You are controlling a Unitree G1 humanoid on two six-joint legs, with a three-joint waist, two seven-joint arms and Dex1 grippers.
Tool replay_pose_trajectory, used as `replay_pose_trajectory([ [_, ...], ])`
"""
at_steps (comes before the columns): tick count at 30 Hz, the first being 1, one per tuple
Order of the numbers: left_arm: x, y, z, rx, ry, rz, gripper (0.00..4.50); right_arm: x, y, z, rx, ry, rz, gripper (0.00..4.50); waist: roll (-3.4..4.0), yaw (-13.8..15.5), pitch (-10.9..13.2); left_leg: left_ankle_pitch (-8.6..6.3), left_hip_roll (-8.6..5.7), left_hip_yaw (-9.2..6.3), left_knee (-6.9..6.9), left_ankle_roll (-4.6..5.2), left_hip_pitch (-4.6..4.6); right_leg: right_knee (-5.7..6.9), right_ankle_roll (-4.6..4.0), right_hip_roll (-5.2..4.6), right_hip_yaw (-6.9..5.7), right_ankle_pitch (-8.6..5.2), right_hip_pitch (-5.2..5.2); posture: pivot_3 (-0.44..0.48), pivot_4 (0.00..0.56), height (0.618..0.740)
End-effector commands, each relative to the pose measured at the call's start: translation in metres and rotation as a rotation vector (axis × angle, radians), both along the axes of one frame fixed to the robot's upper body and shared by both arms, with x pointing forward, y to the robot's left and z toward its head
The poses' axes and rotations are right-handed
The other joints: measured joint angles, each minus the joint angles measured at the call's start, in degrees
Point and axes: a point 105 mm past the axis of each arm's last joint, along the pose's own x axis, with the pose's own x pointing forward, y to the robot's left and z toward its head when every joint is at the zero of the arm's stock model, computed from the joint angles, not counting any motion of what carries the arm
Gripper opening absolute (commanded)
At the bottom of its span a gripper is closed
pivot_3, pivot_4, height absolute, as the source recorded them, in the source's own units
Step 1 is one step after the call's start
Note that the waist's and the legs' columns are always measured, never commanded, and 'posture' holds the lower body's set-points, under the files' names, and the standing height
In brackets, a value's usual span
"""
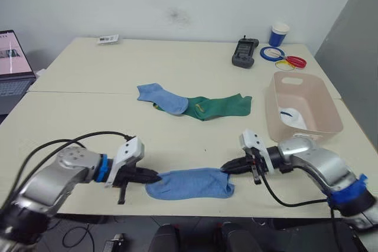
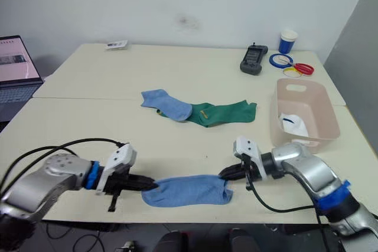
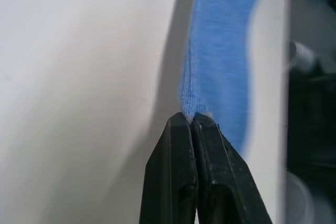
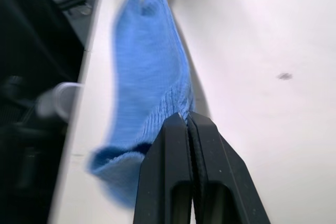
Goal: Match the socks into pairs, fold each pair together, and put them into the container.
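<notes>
- Between both grippers: light blue sock [image 1: 190, 183] stretched flat at the table's [image 1: 88, 110] near edge
- left gripper [image 1: 155, 176] pinched tight on one end, right gripper [image 1: 226, 169] clamped on the other
- container [image 1: 328, 122] just beyond right gripper, white sock [image 1: 293, 118] inside
- second blue sock [image 1: 162, 98] and green sock [image 1: 220, 107] well beyond both grippers, overlapping

Cream table [image 1: 88, 116]: light blue sock [image 1: 189, 183] at near edge; second light blue sock [image 1: 162, 98] overlapping dark green sock [image 1: 218, 107] mid-table; pink-beige tub [image 1: 301, 107] right; handheld device [image 1: 245, 52], blue paper cup [image 1: 279, 34], tape rings [image 1: 283, 58] far right.
</notes>
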Motion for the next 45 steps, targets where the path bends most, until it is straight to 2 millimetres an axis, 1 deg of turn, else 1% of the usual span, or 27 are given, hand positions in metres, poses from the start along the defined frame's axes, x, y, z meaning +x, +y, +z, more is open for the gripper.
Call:
replay_pose_trajectory([
  [1,0.021,0.002,0.004,0.036,-0.078,0.007,0.0,0.018,0.001,0.011,0.011,-0.08,-0.004,0.02,0.0,-0.04,0.0,0.0,0.01,0.02,0.01,0.0,0.0,0.0,0.0,0.02,0.01,0.0,-0.01,0.0,0.15,0.74],
  [4,0.03,0.003,0.003,0.067,-0.099,-0.009,0.0,0.027,0.001,0.009,-0.003,-0.085,-0.008,0.02,0.0,-0.1,0.0,0.0,0.05,0.06,0.0,0.0,-0.01,0.02,-0.02,0.08,0.03,0.0,-0.09,0.0,0.15,0.74],
  [9,0.039,0.002,-0.004,0.088,-0.122,-0.017,0.0,0.028,0.0,0.001,-0.043,-0.094,0.011,0.02,-0.01,-0.09,-0.01,0.0,0.13,0.08,0.0,0.0,-0.19,0.18,-0.05,0.16,0.06,0.01,-0.38,0.0,0.15,0.74],
  [12,0.046,0.0,-0.005,0.086,-0.151,-0.007,0.0,0.032,0.0,0.002,-0.042,-0.133,-0.002,0.02,0.0,-0.1,-0.02,0.0,0.1,0.1,0.1,0.0,-0.23,0.39,-0.06,0.15,0.08,0.01,-0.46,0.0,0.15,0.74],
  [15,0.046,0.0,-0.003,0.074,-0.148,-0.008,0.66,0.039,-0.002,0.009,-0.035,-0.197,-0.023,0.75,0.0,-0.08,-0.02,0.0,0.09,0.08,0.34,0.0,-0.23,0.63,-0.05,0.13,0.06,0.01,-0.46,0.0,0.15,0.74],
  [19,0.052,0.009,0.007,0.058,-0.193,0.056,1.91,0.046,-0.008,0.026,-0.01,-0.302,-0.067,2.1,0.0,-0.14,-0.01,0.0,0.09,0.12,0.58,0.0,-0.23,0.84,-0.05,0.13,0.11,0.0,-0.47,0.0,0.15,0.74],
  [21,0.056,0.016,0.015,0.04,-0.235,0.109,2.49,0.044,-0.012,0.036,0.008,-0.338,-0.083,2.75,0.0,-0.17,-0.01,0.0,0.11,0.12,0.59,0.0,-0.23,0.86,-0.05,0.13,0.11,0.0,-0.49,0.0,0.15,0.74],
  [22,0.056,0.02,0.019,0.029,-0.257,0.132,2.79,0.042,-0.013,0.04,0.016,-0.351,-0.084,2.8,0.0,-0.2,-0.01,0.0,0.12,0.11,0.59,0.01,-0.23,0.86,-0.05,0.14,0.11,0.0,-0.49,0.0,0.15,0.74],
  [24,0.047,0.028,0.026,0.015,-0.28,0.149,2.79,0.034,-0.018,0.047,0.031,-0.358,-0.098,2.8,0.0,-0.39,-0.01,0.0,0.16,0.09,0.58,0.01,-0.25,0.88,-0.05,0.13,0.1,0.0,-0.52,0.0,0.15,0.74],
  [26,0.031,0.037,0.025,0.009,-0.262,0.185,2.79,0.019,-0.023,0.049,0.056,-0.302,-0.13,2.8,0.0,-0.5,-0.02,-0.01,0.2,0.09,0.56,0.01,-0.25,0.89,-0.08,0.12,0.12,-0.01,-0.54,0.0,0.15,0.74],
  [29,0.01,0.042,0.02,-0.041,-0.186,0.276,2.79,-0.003,-0.026,0.039,0.079,-0.188,-0.175,2.8,0.0,-0.38,-0.02,-0.01,0.36,-0.01,0.46,0.01,-0.24,0.93,-0.19,-0.03,0.07,-0.1,-0.55,0.0,0.15,0.74],
  [31,0.0,0.037,0.017,-0.11,-0.125,0.346,2.79,-0.013,-0.028,0.028,0.082,-0.119,-0.236,2.8,-0.01,-0.31,-0.02,-0.01,0.33,-0.06,0.42,0.0,-0.24,0.94,-0.2,-0.12,0.02,-0.11,-0.54,0.0,0.15,0.74],
  [32,-0.004,0.035,0.016,-0.134,-0.102,0.37,2.79,-0.017,-0.029,0.024,0.079,-0.102,-0.256,2.8,-0.01,-0.26,-0.01,-0.01,0.29,-0.07,0.44,0.0,-0.24,0.94,-0.19,-0.17,0.01,-0.11,-0.52,0.0,0.15,0.74],
  [34,-0.009,0.034,0.007,-0.164,-0.064,0.452,2.79,-0.025,-0.028,0.015,0.089,-0.035,-0.324,2.8,-0.04,-0.21,-0.04,-0.01,0.22,-0.08,0.44,0.0,-0.24,0.9,-0.18,-0.29,0.01,-0.12,-0.5,0.0,0.15,0.74],
  [36,-0.012,0.032,0.001,-0.18,-0.041,0.499,2.79,-0.029,-0.027,0.009,0.09,-0.009,-0.363,2.8,-0.07,-0.23,-0.06,-0.01,0.17,-0.14,0.47,0.0,-0.18,0.89,-0.12,-0.33,0.09,-0.08,-0.45,0.0,0.15,0.74],
  [38,-0.012,0.023,-0.008,-0.228,-0.005,0.552,2.79,-0.03,-0.024,-0.003,0.067,-0.001,-0.39,2.8,-0.12,-0.35,-0.11,-0.01,0.16,-0.16,0.48,0.0,-0.19,0.89,-0.12,-0.32,0.08,-0.08,-0.46,0.0,0.15,0.74],
  [39,-0.012,0.019,-0.011,-0.24,0.006,0.561,2.79,-0.03,-0.023,-0.006,0.065,0.005,-0.398,2.8,-0.14,-0.35,-0.12,-0.01,0.16,-0.15,0.47,0.0,-0.16,0.88,-0.11,-0.32,0.11,-0.08,-0.44,0.0,0.15,0.74],
  [43,-0.011,0.01,-0.017,-0.236,0.011,0.566,2.79,-0.025,-0.02,-0.008,0.094,0.018,-0.434,2.8,-0.14,-0.3,-0.14,-0.01,0.13,-0.18,0.45,0.0,-0.16,0.9,-0.12,-0.25,0.05,-0.08,-0.44,0.0,0.15,0.74],
  [44,-0.01,0.008,-0.018,-0.235,0.01,0.565,2.4,-0.024,-0.02,-0.008,0.101,0.021,-0.44,2.41,-0.15,-0.29,-0.15,-0.01,0.13,-0.18,0.45,0.0,-0.16,0.89,-0.12,-0.24,0.06,-0.09,-0.44,0.0,0.15,0.74],
  [45,-0.012,0.006,-0.018,-0.236,0.015,0.556,2.24,-0.024,-0.02,-0.009,0.107,0.028,-0.442,2.26,-0.16,-0.28,-0.16,-0.01,0.12,-0.19,0.45,0.0,-0.16,0.89,-0.12,-0.25,0.07,-0.08,-0.44,0.0,0.15,0.74],
])
